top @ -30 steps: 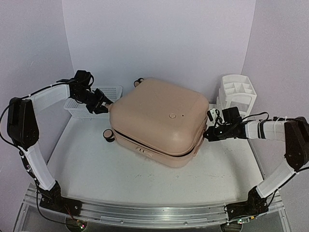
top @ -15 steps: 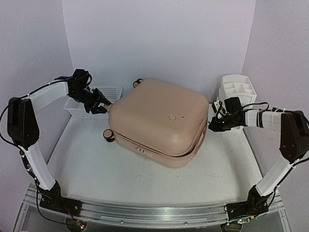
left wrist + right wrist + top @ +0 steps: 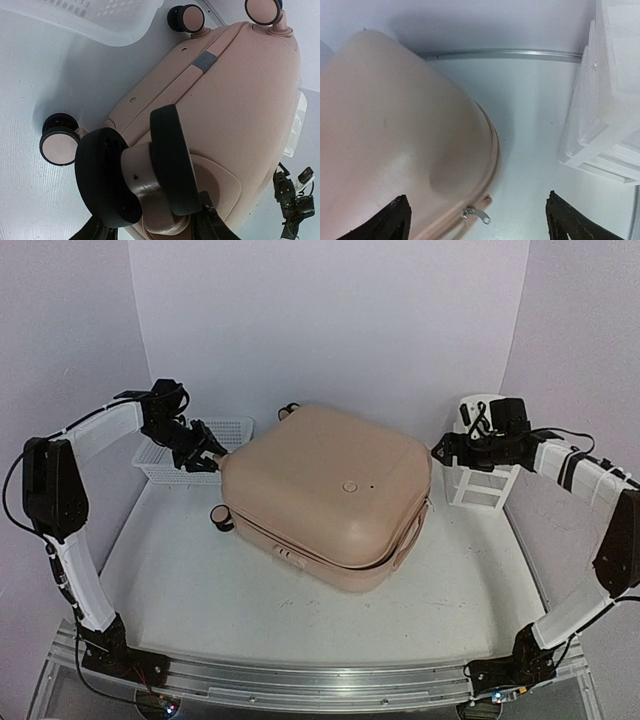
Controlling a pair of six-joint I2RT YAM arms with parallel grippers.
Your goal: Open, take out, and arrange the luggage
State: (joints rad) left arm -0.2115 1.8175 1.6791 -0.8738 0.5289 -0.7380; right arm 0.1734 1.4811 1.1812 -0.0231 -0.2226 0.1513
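Partly open, left gripper [image 3: 150, 225] clasping luggage [image 3: 240, 100] wheel [image 3: 167, 160]

Overhead view: I find bright, even, diffuse light from above, with a cool lilac cast on the backdrop. The luggage [image 3: 325, 490] throws only a soft, narrow shadow on the tabletop [image 3: 200, 590], toward its near edge. No glare, and only a mild sheen on the shell's top.

Left wrist view: focus is good. The black tyres of the closest caster wheel [image 3: 135, 175] read nearly featureless.

Right wrist view: the shell is soft and out of focus close to the lens. The zipper pull [image 3: 476, 214] is fairly crisp and the white organizer [image 3: 605, 100] is washed out. The right pincer [image 3: 476, 196] shows its fingers [image 3: 390, 225] as dark silhouettes.
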